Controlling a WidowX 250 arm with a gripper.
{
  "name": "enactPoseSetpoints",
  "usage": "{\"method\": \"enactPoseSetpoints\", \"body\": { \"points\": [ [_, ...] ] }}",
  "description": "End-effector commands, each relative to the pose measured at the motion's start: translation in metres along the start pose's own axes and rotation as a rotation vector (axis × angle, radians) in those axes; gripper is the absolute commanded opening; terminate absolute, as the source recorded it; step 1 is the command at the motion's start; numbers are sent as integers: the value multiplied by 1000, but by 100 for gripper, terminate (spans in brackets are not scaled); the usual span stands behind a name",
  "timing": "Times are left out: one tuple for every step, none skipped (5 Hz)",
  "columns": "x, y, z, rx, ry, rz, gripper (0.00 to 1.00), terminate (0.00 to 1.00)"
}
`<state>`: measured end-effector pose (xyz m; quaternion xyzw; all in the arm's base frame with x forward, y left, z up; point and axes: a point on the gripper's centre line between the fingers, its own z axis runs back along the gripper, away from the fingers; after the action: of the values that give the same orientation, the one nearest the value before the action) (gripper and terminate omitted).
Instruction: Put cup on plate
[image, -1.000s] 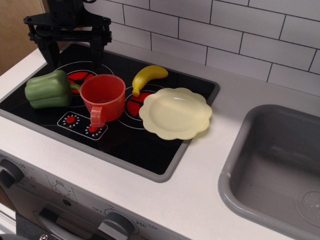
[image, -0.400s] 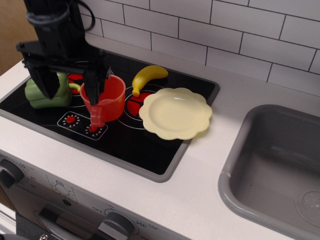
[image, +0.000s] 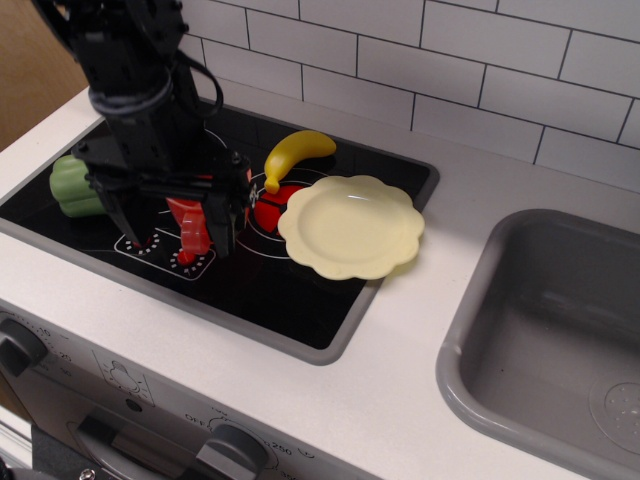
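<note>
The black robot pincer (image: 178, 222) covers most of the red-orange plastic cup (image: 192, 228); only the handle and a strip of wall show between its fingers, so whether they touch the cup cannot be told. The green plastic pepper (image: 72, 186) is half hidden behind the arm. The grey sink basin (image: 520, 340) is cut off at the right and bottom edges. The right cooker knob is cut by the bottom edge.
</note>
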<state>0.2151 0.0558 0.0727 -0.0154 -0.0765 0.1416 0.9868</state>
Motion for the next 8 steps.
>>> {"method": "enactPoseSetpoints", "body": {
  "points": [
    [7,-2,-11,64,-28,66,100,0],
    [8,-3,-15,96,-27,89,0,0],
    [8,-3,-16,113,-30,87,0,0],
    [6,-3,-16,120,-39,80,0,0],
    [5,-6,-4,142,-56,33,0,0],
    [7,-8,9,128,-76,17,0,0],
    [15,-13,17,110,-87,20,0,0],
    [20,-30,14,113,-54,-23,0,0]
  ]
}}
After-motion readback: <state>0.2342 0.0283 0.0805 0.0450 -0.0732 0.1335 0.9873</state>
